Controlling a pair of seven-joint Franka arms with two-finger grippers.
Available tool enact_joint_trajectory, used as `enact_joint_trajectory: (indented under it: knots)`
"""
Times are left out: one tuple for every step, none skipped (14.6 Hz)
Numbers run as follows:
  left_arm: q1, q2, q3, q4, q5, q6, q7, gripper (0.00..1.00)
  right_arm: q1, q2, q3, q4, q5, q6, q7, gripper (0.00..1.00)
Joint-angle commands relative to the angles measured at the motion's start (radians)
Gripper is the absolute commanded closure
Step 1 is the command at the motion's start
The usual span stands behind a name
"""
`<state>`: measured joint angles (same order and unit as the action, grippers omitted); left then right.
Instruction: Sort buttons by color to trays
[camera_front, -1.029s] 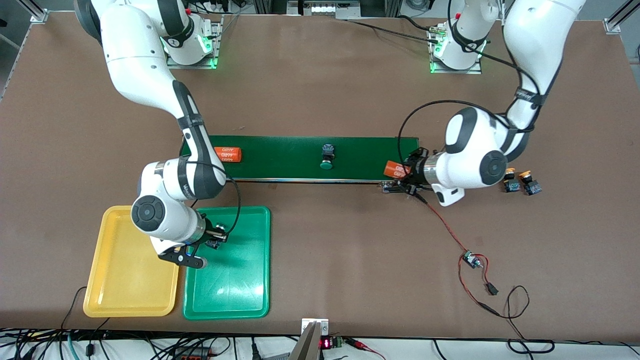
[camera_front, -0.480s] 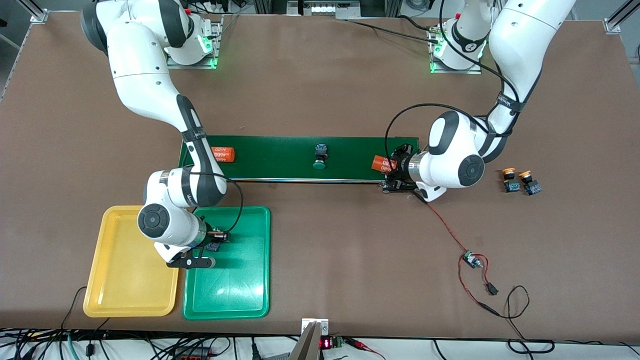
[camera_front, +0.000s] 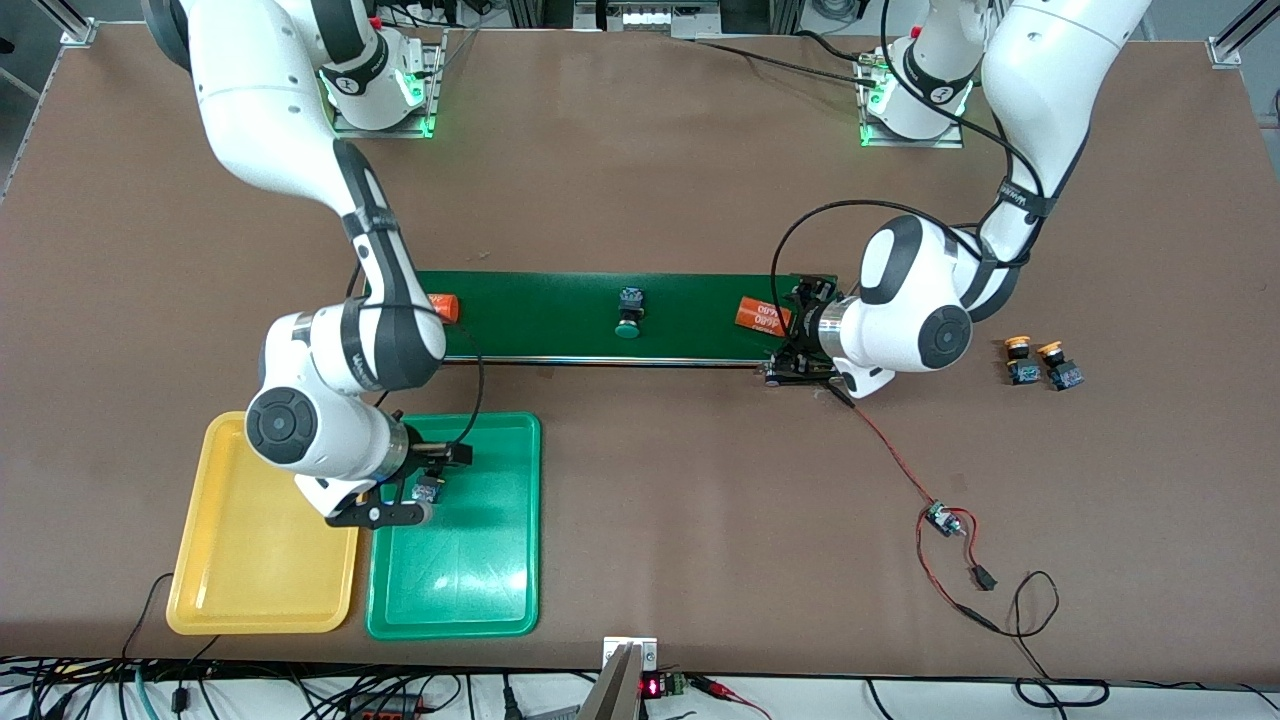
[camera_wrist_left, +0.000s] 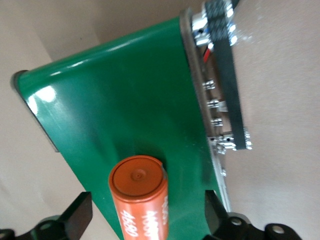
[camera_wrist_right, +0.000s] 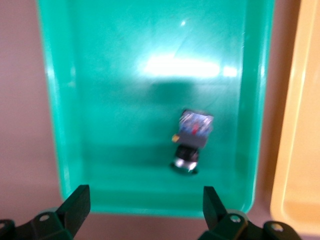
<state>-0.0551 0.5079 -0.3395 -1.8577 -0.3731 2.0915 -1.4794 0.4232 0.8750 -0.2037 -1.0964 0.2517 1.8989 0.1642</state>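
1. Over the green tray (camera_front: 500, 590), at the right arm's end of the table, the right gripper (camera_front: 425, 490) hangs with its fingers (camera_wrist_right: 75, 205) spread wide and nothing between them.
2. A green-capped button (camera_wrist_right: 192, 137) lies on its side on the floor of the green tray, in the half farther from the front camera, clear of both fingers.
3. The yellow tray (camera_front: 250, 590) sits just beside the green one, closer to the right arm's end of the table.
4. The left gripper (camera_front: 795, 335) is at the left arm's end of the dark-green conveyor belt (camera_front: 560, 315), its fingers (camera_wrist_left: 77, 217) apart, one on each side of an orange cylinder with white print (camera_wrist_left: 140, 197).
5. That cylinder lies on the belt; in the left wrist view there is a gap between it and each finger.
6. A second green-capped button (camera_front: 628, 314) lies near the middle of the belt, cap toward the front camera.
7. Another orange cylinder (camera_front: 443, 305) shows at the belt's right-arm end, partly hidden by the right arm.
8. Two yellow-orange-capped buttons (camera_front: 1019, 360) (camera_front: 1058, 365) rest side by side on the bare table, past the belt's end toward the left arm's end of the table.
9. A small circuit board with red and black wires (camera_front: 940, 520) lies on the table nearer to the front camera than the belt.
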Motion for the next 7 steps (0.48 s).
enact_joint_trajectory:
  knots:
    - [0.035,-0.071,0.025,-0.012,-0.004,-0.018,0.005,0.0,0.04,-0.057,0.001,-0.022,0.011,-0.113,0.085,0.0]
    - [0.052,-0.089,0.034,-0.011,0.005,-0.018,0.014,0.0,0.055,-0.077,0.003,-0.022,0.012,-0.15,0.116,0.0]
    - [0.075,-0.107,0.037,0.0,0.046,-0.019,0.048,0.0,0.074,-0.097,0.003,-0.025,0.012,-0.19,0.154,0.0]
    - [0.083,-0.121,0.037,0.003,0.095,-0.036,0.094,0.0,0.094,-0.115,0.001,-0.037,0.011,-0.22,0.191,0.0]
    - [0.095,-0.129,0.037,0.014,0.136,-0.066,0.147,0.0,0.118,-0.141,0.001,-0.06,0.006,-0.233,0.224,0.0]
    - [0.118,-0.138,0.037,0.025,0.164,-0.083,0.21,0.0,0.14,-0.174,0.001,-0.094,0.008,-0.235,0.25,0.0]
    - [0.148,-0.141,0.037,0.026,0.184,-0.085,0.299,0.0,0.164,-0.197,0.001,-0.121,0.004,-0.235,0.277,0.0]
